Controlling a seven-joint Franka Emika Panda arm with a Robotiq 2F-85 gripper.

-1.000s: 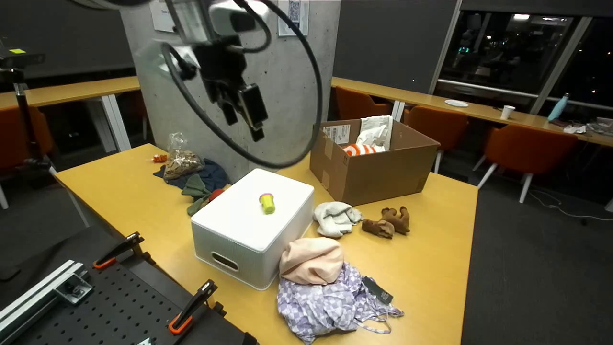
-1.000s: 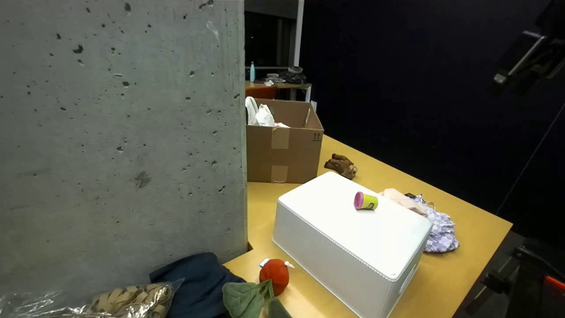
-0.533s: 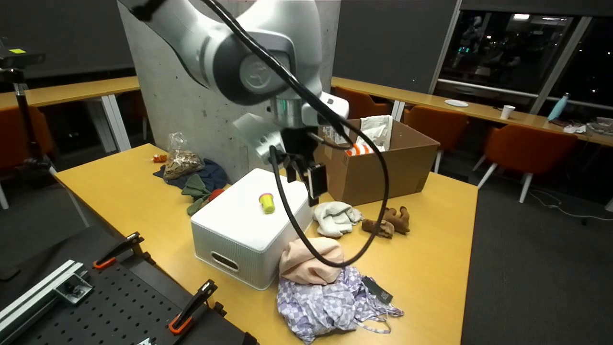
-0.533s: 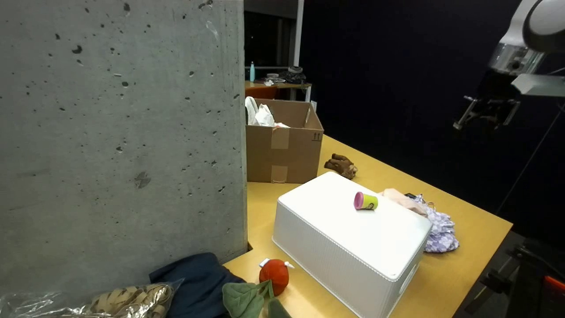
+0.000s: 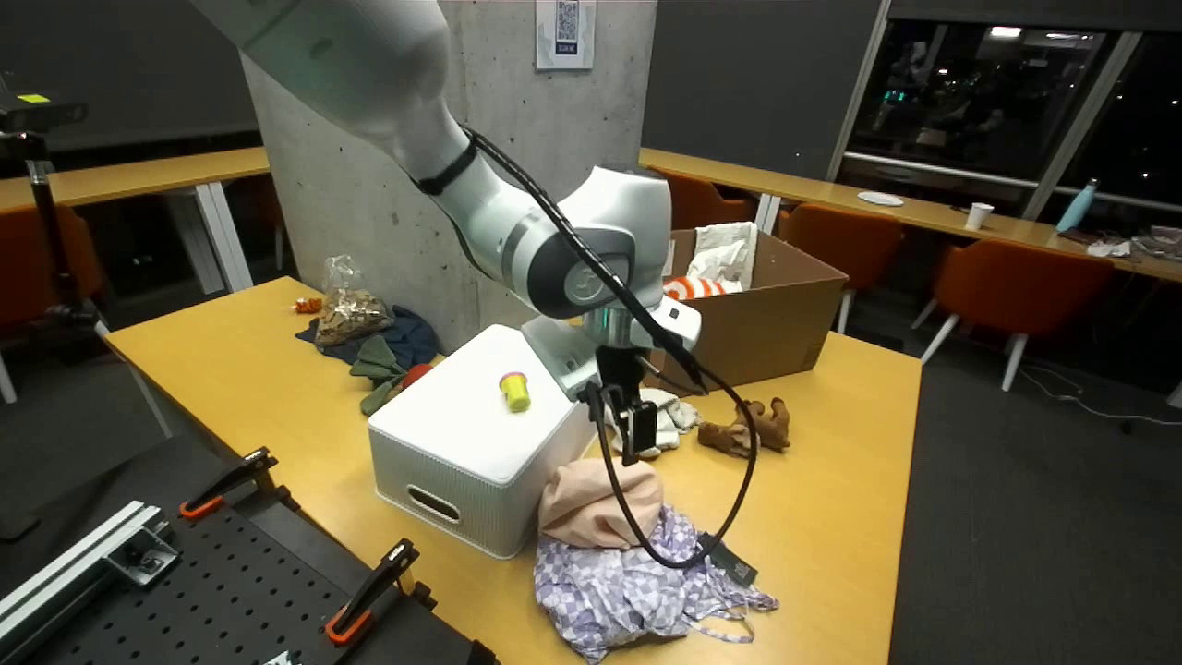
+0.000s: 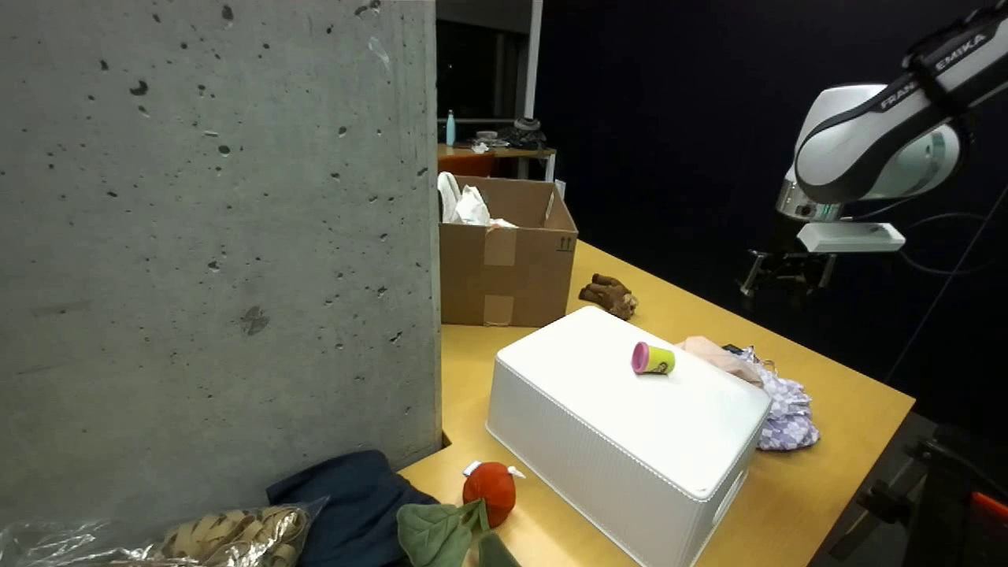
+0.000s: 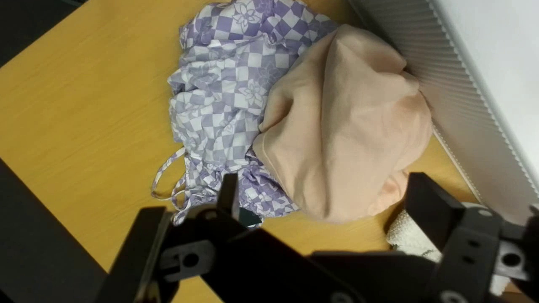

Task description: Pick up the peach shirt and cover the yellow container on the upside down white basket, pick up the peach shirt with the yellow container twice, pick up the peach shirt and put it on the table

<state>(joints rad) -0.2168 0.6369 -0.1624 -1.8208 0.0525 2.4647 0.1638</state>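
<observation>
Tool, black and two-fingered, poised released above a bunched peach-coloured cloth shirt; its fingers stand wide apart and grasp nothing. From where I stand, the step in hand appears to be the first, the reach for the shirt; covering, both lifts and the final laying-down look undone. In the wrist view the shirt forms a rounded heap at and right of the centre of the frame, lapping the edge of a crinkled, lilac-and-white checked fabric garment to its left. The ribbed wall of an oblong white basket, turned base up, slants down the right of the frame, just beside the heap; whether they touch I cannot tell. In an exterior view a small yellow cylindrical container with a pink lid lies on its side, right of centre, uncovered on the basket's flat top. A flat, yellow, wood-toned bench carries the whole group.

The next move, as I judge it, calls for a descent with a slight shift toward the heap's middle, upward in the wrist frame, so that the fingers straddle the crease running there from top to bottom, then clench on peach cloth alone. The finger at left of that frame overlaps the garment's lower end, so a deep pinch might gather both fabrics; a sideways drift toward frame right could jolt the basket and set the container rolling.
</observation>
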